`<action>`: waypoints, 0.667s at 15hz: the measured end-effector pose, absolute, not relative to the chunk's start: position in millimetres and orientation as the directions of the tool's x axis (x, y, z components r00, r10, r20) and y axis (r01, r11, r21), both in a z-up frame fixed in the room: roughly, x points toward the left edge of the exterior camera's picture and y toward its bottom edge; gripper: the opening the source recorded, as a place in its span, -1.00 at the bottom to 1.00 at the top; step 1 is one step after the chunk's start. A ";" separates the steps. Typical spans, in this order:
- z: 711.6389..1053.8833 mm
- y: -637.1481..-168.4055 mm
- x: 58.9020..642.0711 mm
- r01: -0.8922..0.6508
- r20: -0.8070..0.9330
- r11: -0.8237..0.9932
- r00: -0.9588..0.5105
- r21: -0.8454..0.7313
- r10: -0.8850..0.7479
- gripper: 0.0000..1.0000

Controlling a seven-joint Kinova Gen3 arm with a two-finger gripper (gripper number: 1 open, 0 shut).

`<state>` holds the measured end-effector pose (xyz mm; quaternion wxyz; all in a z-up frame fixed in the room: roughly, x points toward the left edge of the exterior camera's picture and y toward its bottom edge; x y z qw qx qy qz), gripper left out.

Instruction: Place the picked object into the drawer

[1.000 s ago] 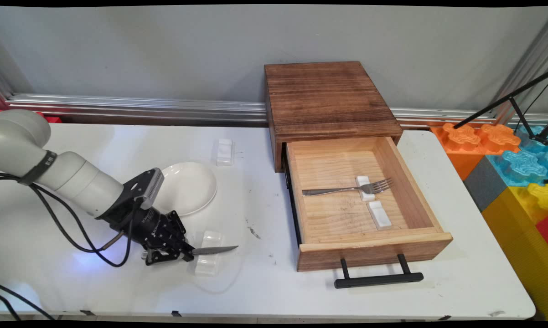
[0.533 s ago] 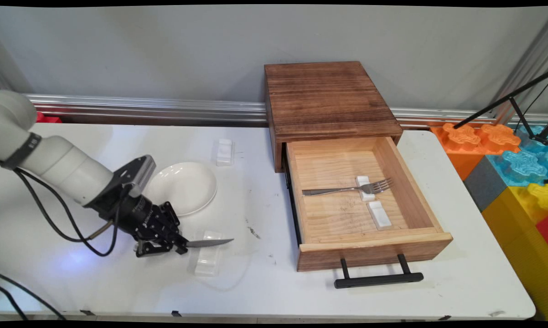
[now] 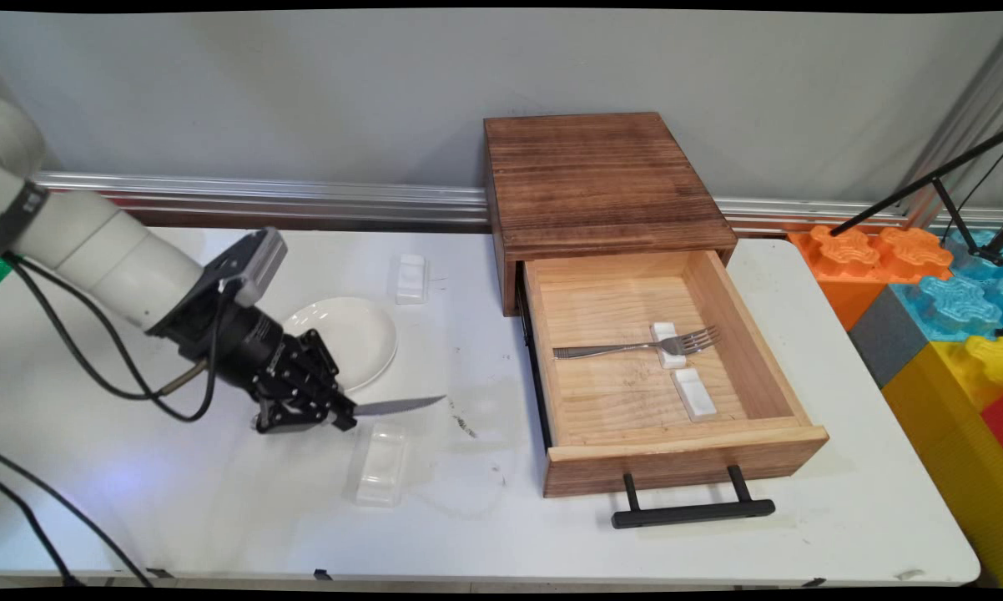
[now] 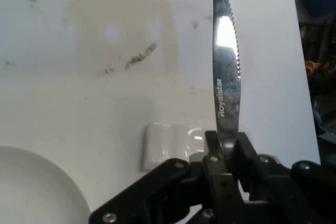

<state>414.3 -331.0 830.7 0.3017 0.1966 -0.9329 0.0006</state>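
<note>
Just beyond the clear rest (image 3: 380,463) on the white counter (image 3: 218,501), a serrated knife (image 3: 397,406) is held off the surface, clamped at its handle by the closed tool (image 3: 339,416), blade aimed toward the open drawer (image 3: 685,455). Because only the middle is pinched, the knife could be twisted or dropped. Behind the rest lies the plate (image 3: 347,338); farther off, the drawer wall could be struck by the tip.
</note>
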 end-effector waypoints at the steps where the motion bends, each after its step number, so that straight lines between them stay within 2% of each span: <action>1: 836.8 -333.1 411.4 -0.374 0.564 0.920 -0.738 0.115 -0.370 -1.00; 10: 902.9 -375.1 355.5 -0.468 0.582 0.880 -0.694 0.081 -0.423 -1.00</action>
